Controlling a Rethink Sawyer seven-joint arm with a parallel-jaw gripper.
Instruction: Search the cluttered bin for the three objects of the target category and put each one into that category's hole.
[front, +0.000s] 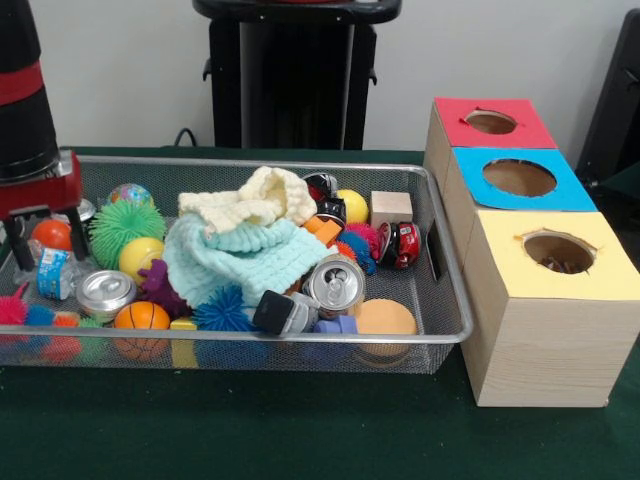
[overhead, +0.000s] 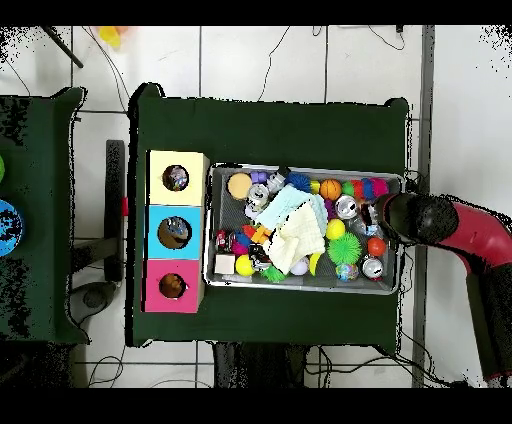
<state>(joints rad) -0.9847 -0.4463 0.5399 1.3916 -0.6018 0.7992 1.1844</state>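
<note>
A wire mesh bin (front: 440, 255) (overhead: 305, 283) holds mixed clutter. A cream cloth (front: 255, 198) and a mint cloth (front: 240, 258) lie heaped in the middle. Among the clutter are a silver can (front: 105, 292), a crushed can (front: 335, 283), a red can (front: 402, 245), a yellow ball (front: 140, 255), a basketball (front: 141, 316), a green spiky ball (front: 120, 225) and a wooden block (front: 391, 208). My gripper (front: 45, 238) (overhead: 380, 218) hangs low over the bin's left end in the front view. It is open, and an orange ball (front: 52, 234) (overhead: 376, 246) shows between its fingers.
Three wooden boxes stand beside the bin, each with a round hole: red top (front: 492, 122) (overhead: 172, 286), blue top (front: 520, 178) (overhead: 173, 232), yellow top (front: 557, 252) (overhead: 177, 178). A clear plastic bottle with a blue label (front: 55, 272) and pink spiky toys (front: 12, 308) lie near the gripper.
</note>
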